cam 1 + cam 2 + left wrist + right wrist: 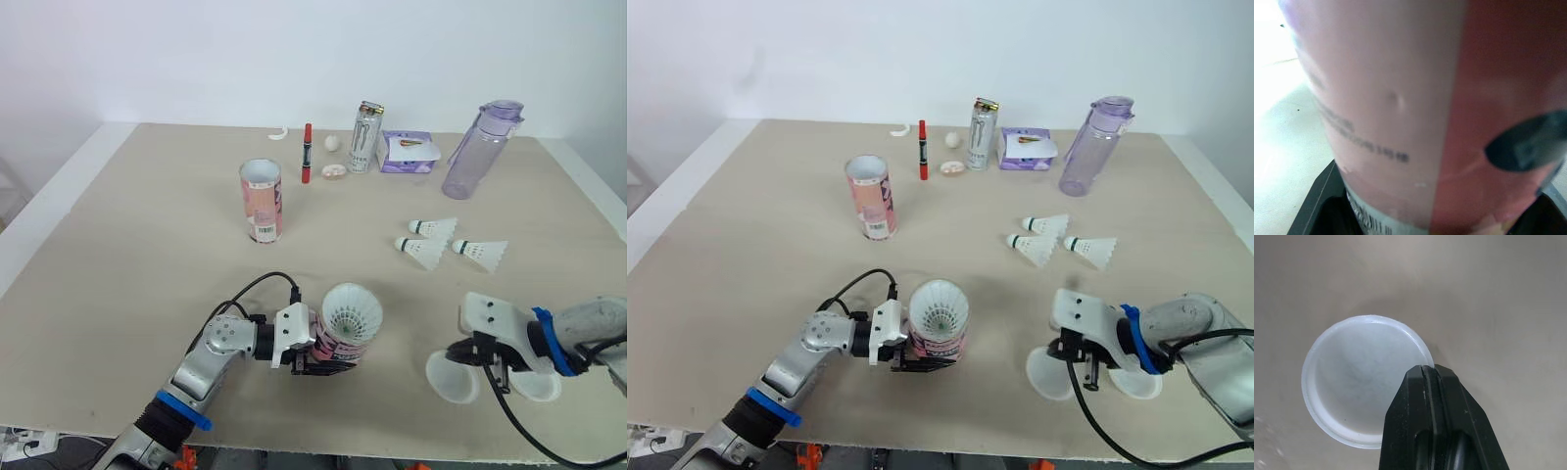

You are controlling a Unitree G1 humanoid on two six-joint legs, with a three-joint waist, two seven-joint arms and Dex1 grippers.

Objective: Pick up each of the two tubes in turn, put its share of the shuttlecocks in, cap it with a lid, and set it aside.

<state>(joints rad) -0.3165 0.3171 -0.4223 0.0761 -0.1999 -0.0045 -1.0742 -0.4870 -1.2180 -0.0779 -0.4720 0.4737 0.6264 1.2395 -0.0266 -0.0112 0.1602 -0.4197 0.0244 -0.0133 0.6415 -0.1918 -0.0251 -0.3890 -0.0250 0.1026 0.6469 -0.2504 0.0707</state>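
Observation:
My left gripper (pixel 318 360) is shut on a pink tube (pixel 338 341) near the table's front edge, tilted so its mouth faces up toward me. White shuttlecock feathers (pixel 351 313) fill that mouth. In the left wrist view the tube (pixel 1400 98) sits between the black fingers (pixel 1317 205). A second pink tube (pixel 261 201) stands upright and open farther back. Three loose shuttlecocks (pixel 423 251) lie to the right of the middle. At the front right my right gripper (pixel 1426 368) is pinched shut on the rim of a white lid (pixel 1352 387). Another lid (pixel 537 388) lies beside it.
Along the back stand a drink can (pixel 364 137), a tissue pack (pixel 407 152) and a purple water bottle (pixel 480 152). A red pen (pixel 307 152) and small white bits lie near the can. The table's front edge (pixel 392 452) runs just below both grippers.

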